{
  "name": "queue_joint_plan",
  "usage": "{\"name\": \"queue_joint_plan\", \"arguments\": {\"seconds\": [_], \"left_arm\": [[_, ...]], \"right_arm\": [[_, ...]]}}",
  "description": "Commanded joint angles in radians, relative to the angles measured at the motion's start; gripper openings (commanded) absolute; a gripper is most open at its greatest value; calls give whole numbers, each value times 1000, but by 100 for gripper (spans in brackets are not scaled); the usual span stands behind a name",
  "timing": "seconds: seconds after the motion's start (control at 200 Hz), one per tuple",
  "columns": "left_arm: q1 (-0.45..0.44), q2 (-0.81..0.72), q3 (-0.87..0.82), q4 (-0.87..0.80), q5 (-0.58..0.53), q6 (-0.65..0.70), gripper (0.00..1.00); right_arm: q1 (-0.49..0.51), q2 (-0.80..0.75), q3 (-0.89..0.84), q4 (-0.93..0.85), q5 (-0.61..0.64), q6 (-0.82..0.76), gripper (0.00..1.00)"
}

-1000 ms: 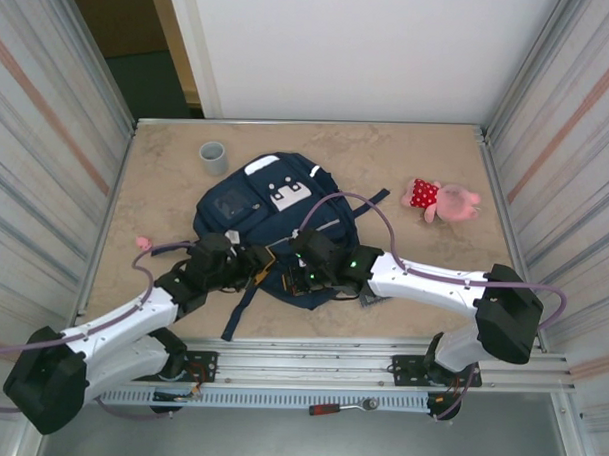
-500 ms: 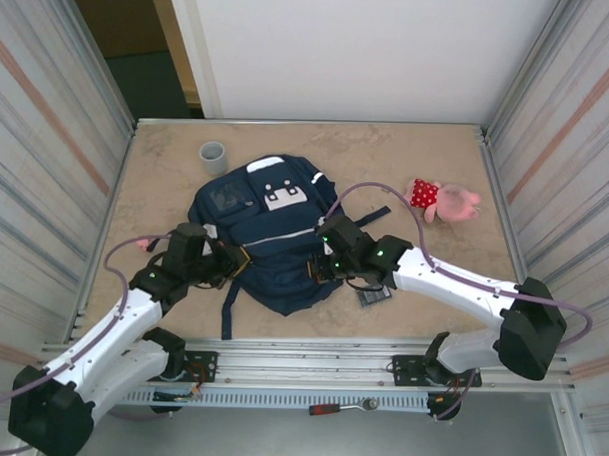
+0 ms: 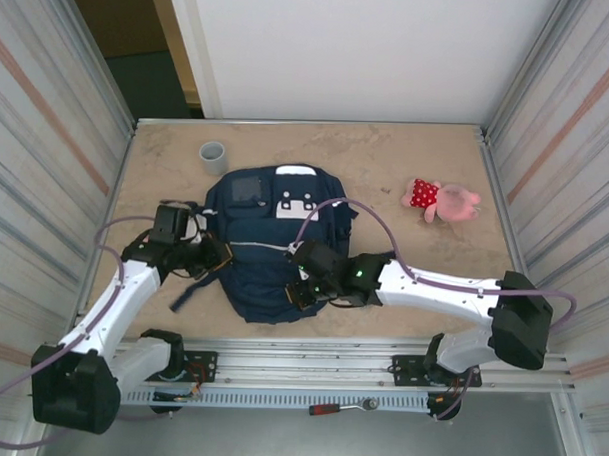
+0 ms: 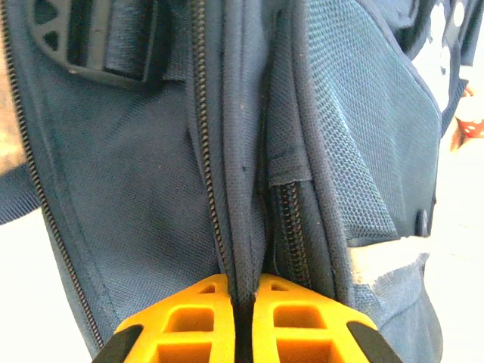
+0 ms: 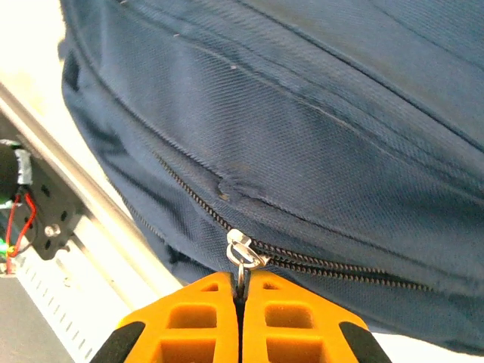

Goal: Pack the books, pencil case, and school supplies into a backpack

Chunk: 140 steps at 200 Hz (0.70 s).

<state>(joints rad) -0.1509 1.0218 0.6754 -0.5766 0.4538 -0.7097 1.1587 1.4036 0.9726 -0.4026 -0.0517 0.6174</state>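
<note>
The navy blue backpack (image 3: 274, 242) lies flat in the middle of the table with its white patches toward the far side. My left gripper (image 3: 220, 259) is at its left side, shut on a fold of the backpack's fabric seam (image 4: 243, 227) beside a zipper track. My right gripper (image 3: 299, 290) is at the backpack's near edge, shut on the metal zipper pull (image 5: 242, 253) of a partly open zipper. A dark strap (image 3: 187, 289) trails off the left side. The books, pencil case and school supplies are out of view.
A grey cup (image 3: 213, 156) stands at the far left, just beyond the backpack. A pink and red plush toy (image 3: 441, 200) lies at the far right. The metal rail (image 3: 360, 352) runs along the near edge close to the backpack, and corrugated walls close both sides.
The backpack has turned square to the table. My left gripper closed on its side seam. My right gripper barely moved, still pinching the zipper pull.
</note>
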Motion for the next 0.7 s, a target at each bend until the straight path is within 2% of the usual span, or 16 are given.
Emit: {"name": "queue_joint_plan", "arguments": {"seconds": [0.0, 0.12, 0.231, 0.371, 0.436, 0.501, 0.591, 0.697], "left_arm": [[41, 53, 63, 76, -63, 105, 0], [48, 97, 85, 114, -67, 106, 2], [49, 93, 88, 116, -27, 67, 26], [32, -49, 12, 112, 33, -108, 42], [-3, -153, -46, 108, 18, -213, 52], [-53, -244, -107, 105, -12, -319, 56], [-140, -350, -176, 111, -67, -462, 57], [-262, -395, -213, 138, -139, -570, 56]], "right_arm": [[38, 23, 49, 23, -45, 18, 0], [37, 69, 74, 42, -34, 37, 0], [32, 98, 97, 52, -20, 44, 0], [10, 116, 100, 72, -43, 47, 0], [4, 120, 104, 75, -49, 44, 0], [1, 122, 104, 73, -56, 41, 0], [1, 123, 107, 72, -62, 37, 0], [1, 125, 106, 71, -69, 32, 0]]}}
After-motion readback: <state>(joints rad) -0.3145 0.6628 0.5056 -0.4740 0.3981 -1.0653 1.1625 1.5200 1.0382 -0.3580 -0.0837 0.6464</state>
